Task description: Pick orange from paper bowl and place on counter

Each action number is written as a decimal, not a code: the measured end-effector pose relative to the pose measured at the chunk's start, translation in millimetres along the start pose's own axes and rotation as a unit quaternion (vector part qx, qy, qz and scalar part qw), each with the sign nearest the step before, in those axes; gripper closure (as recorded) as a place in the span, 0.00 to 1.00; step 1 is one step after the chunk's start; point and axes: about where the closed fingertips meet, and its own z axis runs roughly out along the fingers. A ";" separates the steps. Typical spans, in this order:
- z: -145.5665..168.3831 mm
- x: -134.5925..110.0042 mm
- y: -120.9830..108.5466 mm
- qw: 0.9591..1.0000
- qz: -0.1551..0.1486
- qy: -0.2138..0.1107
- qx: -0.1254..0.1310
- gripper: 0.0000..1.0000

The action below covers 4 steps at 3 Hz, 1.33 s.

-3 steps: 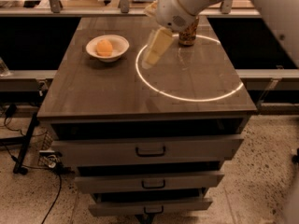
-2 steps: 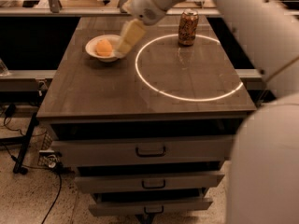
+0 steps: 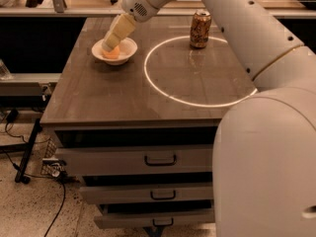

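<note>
1. Change of position. One second ago the gripper hung over the 9 o'clock edge of the white circle. Shortly after, it stood at the 3 o'clock rim of the bowl. It is now above the bowl, with its tip clear of the orange. Whether the gripper is apart or closed cannot be told from this view.

2. Position of the work. The orange lies in the bowl, where it lay before. The bowl has not shifted and sits at about 10 o'clock on the counter.

3. Meaning for the task. The approach is still under way and the grasp is not yet made. The lift and the placing on the counter are not yet done.

4. Surroundings.
- A drink can stands upright at about 1 o'clock on the counter, on the far edge of the circle and well apart from the bowl.
- The arm crosses from 3 o'clock and covers the near right corner of the counter.
- Drawers below are closed.

5. Obstructions. Nothing lies between the bowl and the bare counter at its 6 o'clock side. The bowl is light, so a lift that drags the rim could tip it. The can is a hazard only if the orange is carried toward 1 o'clock.
</note>
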 end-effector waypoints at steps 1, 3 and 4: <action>7.2 1.5 -13.6 0.999 0.023 -0.025 0.022 0.00; 36.6 5.4 -38.6 0.996 0.060 -0.043 0.043 0.11; 51.4 14.5 -39.7 0.996 0.073 -0.031 0.038 0.28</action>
